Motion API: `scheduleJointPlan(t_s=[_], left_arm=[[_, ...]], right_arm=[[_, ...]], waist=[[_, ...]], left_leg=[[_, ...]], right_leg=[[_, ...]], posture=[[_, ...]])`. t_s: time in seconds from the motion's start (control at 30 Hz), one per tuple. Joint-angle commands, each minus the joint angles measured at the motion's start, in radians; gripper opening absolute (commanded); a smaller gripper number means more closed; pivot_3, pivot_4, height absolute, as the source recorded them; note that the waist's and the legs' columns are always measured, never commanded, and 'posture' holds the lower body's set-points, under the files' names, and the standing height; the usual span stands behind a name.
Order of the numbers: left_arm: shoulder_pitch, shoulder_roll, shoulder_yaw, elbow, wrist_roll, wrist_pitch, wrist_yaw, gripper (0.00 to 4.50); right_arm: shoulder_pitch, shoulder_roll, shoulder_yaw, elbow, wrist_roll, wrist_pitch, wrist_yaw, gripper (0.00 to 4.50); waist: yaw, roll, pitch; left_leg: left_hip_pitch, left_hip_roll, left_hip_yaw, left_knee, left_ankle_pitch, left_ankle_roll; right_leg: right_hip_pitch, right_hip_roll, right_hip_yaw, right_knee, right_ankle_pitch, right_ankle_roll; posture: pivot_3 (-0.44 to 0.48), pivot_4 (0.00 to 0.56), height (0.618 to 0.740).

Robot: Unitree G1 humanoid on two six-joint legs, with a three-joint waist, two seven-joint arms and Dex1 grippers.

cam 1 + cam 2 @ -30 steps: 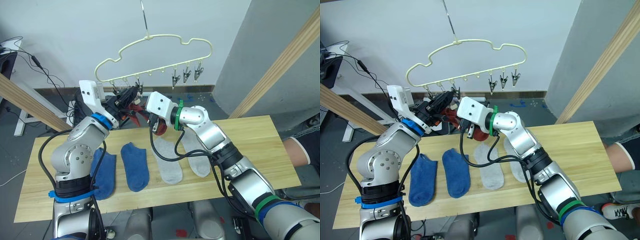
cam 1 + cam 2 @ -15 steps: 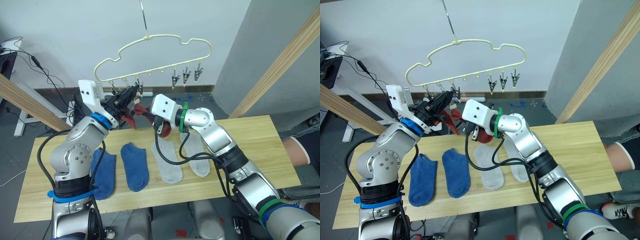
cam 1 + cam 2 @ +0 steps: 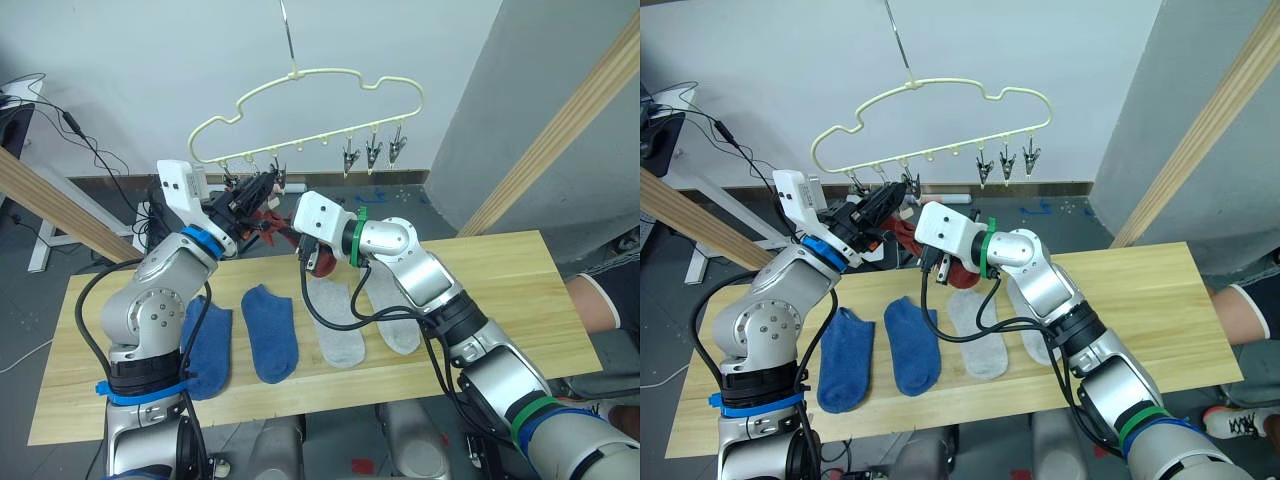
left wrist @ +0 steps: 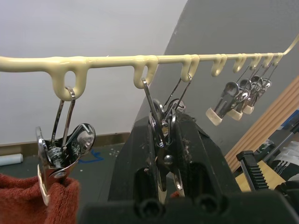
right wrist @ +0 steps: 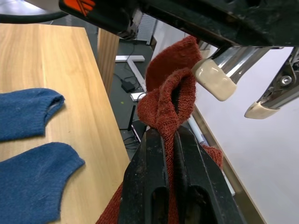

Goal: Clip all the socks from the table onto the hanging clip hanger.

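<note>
Across the lower half of the head views runs the tabletop [image 3: 520,280], long pale yellow planks with visible grain. Behind it: white wall at upper left, grey wall at upper right, dark floor with loose cables at far left. Square wooden posts [image 3: 560,130] slant in from both side edges.

Lying flat on the tabletop, left to right: two blue socks [image 3: 270,330], then two light grey socks [image 3: 335,325], all of plain soft knit, side by side, toes toward the near edge.

Upper centre: clip hanger [image 3: 330,85], thin cream wire with a cloud-like outline, metal hook at top, a row of small loops along the bottom bar. Dark metal spring clips [image 3: 372,150] with pale tips hang toward its right end.

Left pincer [image 3: 262,188], just below the hanger's left end, is pressed together on one metal clip [image 4: 161,135]. In the left wrist view the neighbouring clip [image 4: 58,156] bites a rust red sock [image 4: 32,198] of coarse knit.

Right pincer [image 5: 164,140], centre frame, just right of the left one, is pinching a second rust red sock [image 5: 170,105], its folded cuff raised right beside the clip's pale tip; the rest hangs below.
</note>
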Motion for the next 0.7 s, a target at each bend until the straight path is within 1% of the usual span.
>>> scheduleJointPlan(t_s=[0.03,0.5,0.57,0.67,0.7], left_arm=[[0.003,-0.002,0.006,-0.04,-0.004,-0.012,0.002,0.25],[0.017,-0.001,-0.001,-0.047,0.002,-0.006,0.004,0.25],[0.019,-0.003,0.003,-0.049,-0.005,0.001,0.011,0.96],[0.028,0.004,0.005,-0.054,-0.005,0.005,0.012,1.73],[0.032,0.007,0.006,-0.057,-0.007,0.007,0.009,2.06]], right_arm=[[-0.035,0.018,-0.024,-0.006,0.006,-0.027,-0.019,0.0],[-0.045,0.04,-0.054,-0.009,0.025,-0.023,-0.026,0.0],[-0.046,0.041,-0.054,-0.009,0.025,-0.024,-0.026,0.0],[-0.047,0.045,-0.054,-0.003,0.023,-0.028,-0.029,0.0],[-0.047,0.046,-0.054,-0.002,0.022,-0.029,-0.029,0.0]], waist=[[0.0,0.0,0.0],[-0.001,0.0,0.0],[-0.001,0.0,0.0],[-0.001,0.0,0.0],[-0.001,0.0,0.0]], left_leg=[[0.0,0.0,0.0,0.0,0.0,0.0],[0.0,0.0,0.0,0.0,0.0,0.0],[0.0,0.0,0.0,0.0,0.0,0.0],[0.0,0.0,0.0,0.0,0.0,0.0],[0.0,0.0,0.0,0.0,0.0,0.0]], right_leg=[[0.0,0.0,0.0,0.0,0.0,0.0],[0.0,0.0,0.0,0.0,0.0,0.0],[0.0,0.0,0.0,0.0,0.0,0.0],[0.0,0.0,0.0,0.0,0.0,0.0],[0.0,0.0,0.0,0.0,0.0,0.0]], posture=[[-0.137,0.298,0.74],[-0.138,0.297,0.74],[-0.138,0.297,0.74],[-0.138,0.297,0.74],[-0.138,0.297,0.74]])
